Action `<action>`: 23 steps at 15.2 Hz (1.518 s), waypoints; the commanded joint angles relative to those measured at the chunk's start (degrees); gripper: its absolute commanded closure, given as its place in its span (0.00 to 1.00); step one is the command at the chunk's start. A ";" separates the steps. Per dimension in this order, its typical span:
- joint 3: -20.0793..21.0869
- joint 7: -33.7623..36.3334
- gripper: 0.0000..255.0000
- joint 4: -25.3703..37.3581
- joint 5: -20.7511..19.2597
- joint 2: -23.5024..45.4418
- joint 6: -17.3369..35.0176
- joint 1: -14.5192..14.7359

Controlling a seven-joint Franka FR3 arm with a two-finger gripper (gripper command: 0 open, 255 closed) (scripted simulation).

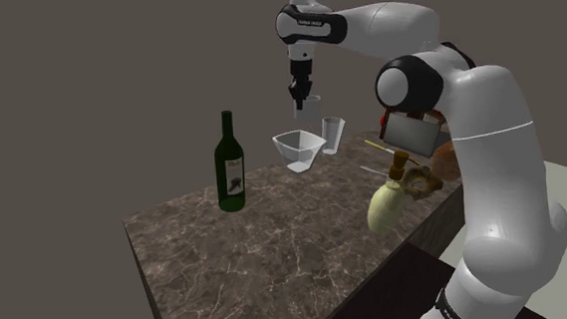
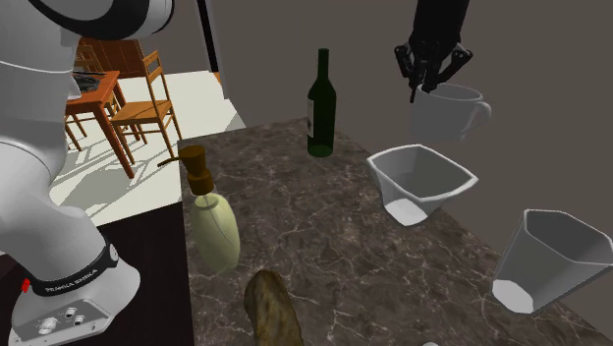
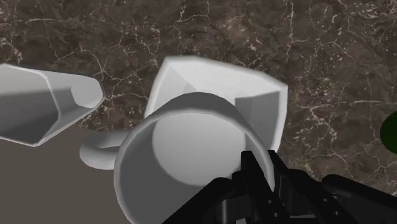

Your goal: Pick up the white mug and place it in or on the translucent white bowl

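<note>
Closest in, the gripper (image 3: 264, 168) pinches the white mug (image 2: 447, 110) by its rim, fingers closed on the wall, at the second exterior view's upper right, just above the bowl (image 2: 422, 182); best to centre it over the opening, then lower gently before releasing.

One white mug (image 2: 447, 110) is showing, along with one translucent white bowl (image 2: 420, 180) and one faceted tumbler (image 2: 550, 258), making three pale vessels. Two bottles are standing on the single tabletop (image 2: 295, 221): one dark green wine bottle (image 2: 321, 106) and one pale pump bottle (image 2: 213, 224). One brown loaf-shaped thing (image 2: 272, 307) is lying there. At least two wooden chairs (image 2: 145, 98) are standing behind.
</note>
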 commanded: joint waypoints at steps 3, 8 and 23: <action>0.04 0.01 1.00 -1.94 0.05 0.48 2.48 0.01; 0.03 0.20 1.00 -8.32 -0.13 -1.05 7.32 0.39; 0.07 0.49 1.00 -16.60 -0.25 -1.99 14.65 0.76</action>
